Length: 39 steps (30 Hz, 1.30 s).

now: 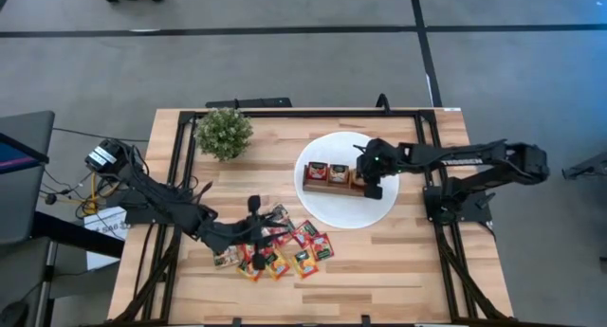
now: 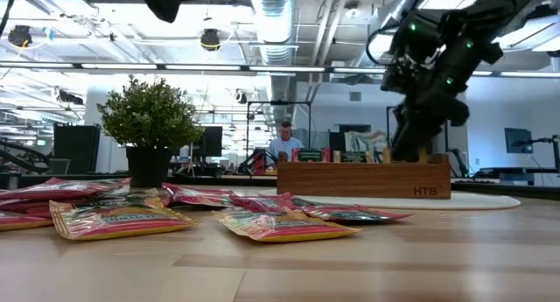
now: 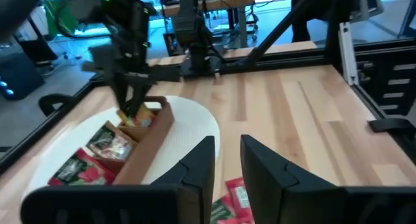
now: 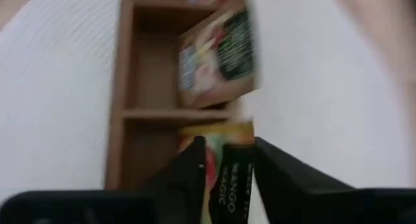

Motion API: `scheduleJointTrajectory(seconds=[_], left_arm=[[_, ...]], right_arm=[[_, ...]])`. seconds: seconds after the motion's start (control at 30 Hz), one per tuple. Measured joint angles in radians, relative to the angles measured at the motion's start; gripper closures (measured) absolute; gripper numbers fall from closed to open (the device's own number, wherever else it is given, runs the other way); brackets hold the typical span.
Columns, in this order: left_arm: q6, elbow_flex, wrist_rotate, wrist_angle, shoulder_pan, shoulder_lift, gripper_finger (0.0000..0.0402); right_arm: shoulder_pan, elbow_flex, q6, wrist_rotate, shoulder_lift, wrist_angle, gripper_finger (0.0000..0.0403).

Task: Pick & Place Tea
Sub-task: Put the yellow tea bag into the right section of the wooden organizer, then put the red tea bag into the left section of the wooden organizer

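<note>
The brown three-compartment tray point(image 1: 332, 175) stands on the white plate point(image 1: 346, 213). Two of its compartments hold sachets point(image 3: 107, 143). My right gripper point(image 1: 372, 180) hangs over the tray's right-end compartment point(image 4: 153, 152), opening around an orange-yellow sachet point(image 4: 231, 178). A loose pile of mostly red tea sachets point(image 1: 285, 251) lies flat on the table near the near edge. My left gripper point(image 3: 226, 165) hovers slightly open well above that pile's far side, with nothing between its fingers. My right gripper has the orange-yellow sachet's upper part point(image 4: 227, 165) between its two parted fingers point(image 4: 188, 172), which come from above and point down. The sachet stands upright, edge down, at the tray's right-end compartment point(image 3: 140, 117). I cannot tell whether its lower edge rests on the tray floor.
A small potted plant point(image 1: 224, 133) stands at the table's far left. The dark frame rails point(image 1: 175, 166) run along the left, right and far sides. Bare wood lies right of the pile, between it and the right rail point(image 1: 446, 261). A person sits far behind the table point(image 2: 284, 144).
</note>
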Motion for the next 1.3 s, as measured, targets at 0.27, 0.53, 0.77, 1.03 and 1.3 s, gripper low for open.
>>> scheduleJointTrajectory(seconds=[0.27, 0.53, 0.77, 1.03, 1.3], left_arm=[[0.004, 0.0, -0.045, 0.021, -0.002, 0.0, 0.0335], [-0.012, 0.0, -0.1, -0.033, -0.021, 0.0, 0.0335], [-0.244, 0.0, -0.122, -0.181, -0.054, 0.001, 0.0335], [-0.727, 0.0, -0.068, -0.522, -0.047, 0.001, 0.0322], [-0.863, 0.0, 0.17, -0.552, 0.037, 0.057, 0.0253]], right_arm=[[0.056, 0.102, 0.045, 0.338, -0.077, -0.154, 0.0197], [0.429, 0.129, 0.296, 0.364, -0.114, -0.025, 0.0226], [0.775, 0.129, 0.465, 0.413, 0.052, 0.224, 0.0279], [0.951, 0.129, 0.533, 0.44, 0.346, 0.579, 0.0311], [0.947, 0.129, 0.619, 0.398, 0.506, 0.655, 0.0312]])
